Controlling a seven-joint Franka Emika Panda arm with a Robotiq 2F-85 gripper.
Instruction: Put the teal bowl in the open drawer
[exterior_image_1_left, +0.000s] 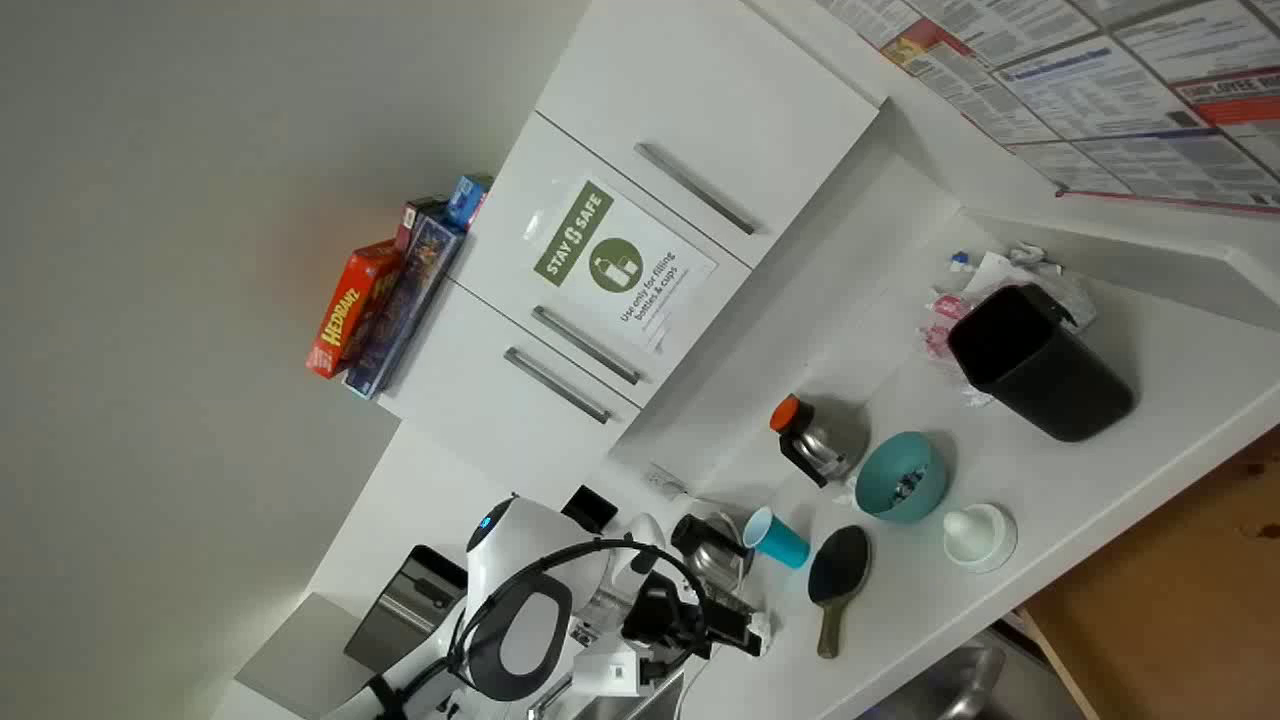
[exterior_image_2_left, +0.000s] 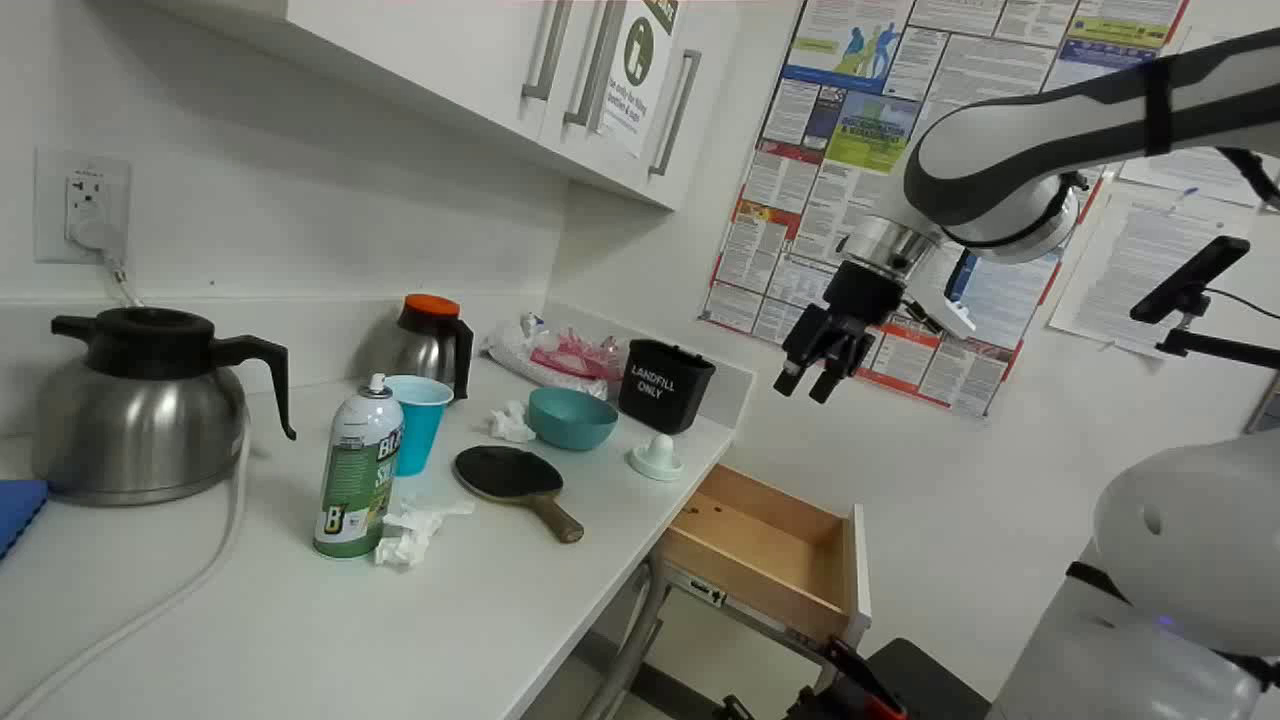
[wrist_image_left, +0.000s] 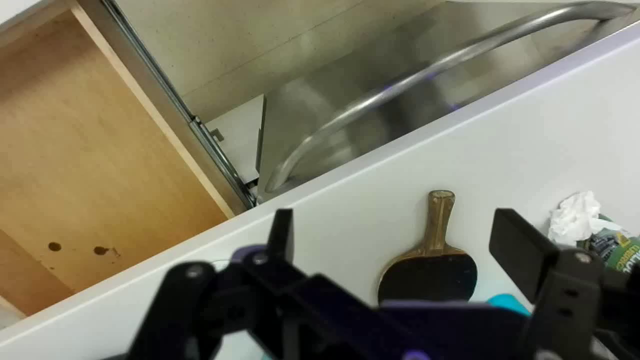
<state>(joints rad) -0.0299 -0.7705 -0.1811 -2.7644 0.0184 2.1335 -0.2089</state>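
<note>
Plainly, the hand (exterior_image_2_left: 806, 385) hangs in the air well above the bench (exterior_image_2_left: 300, 640), its fingers (wrist_image_left: 283, 235) spread wide apart and holding nothing. The teal bowl (exterior_image_2_left: 573, 418) stands upright on the bench; an exterior view shows a pale, shiny patch at its centre, though I cannot tell what it is. Just beside it lies crumpled white paper (exterior_image_2_left: 512, 422), and near it stand a black bin (exterior_image_2_left: 665, 390) marked LANDFILL ONLY and a white knobbed dish (exterior_image_2_left: 656, 461). A table tennis paddle (exterior_image_2_left: 508, 472) lies flat, handle toward the bench's front edge. A light-blue cup (exterior_image_2_left: 420, 425) stands upright near a green-and-white spray can (exterior_image_2_left: 357, 490). Past that front edge and lower down, the wooden drawer (exterior_image_2_left: 775, 530) stands open.
</note>
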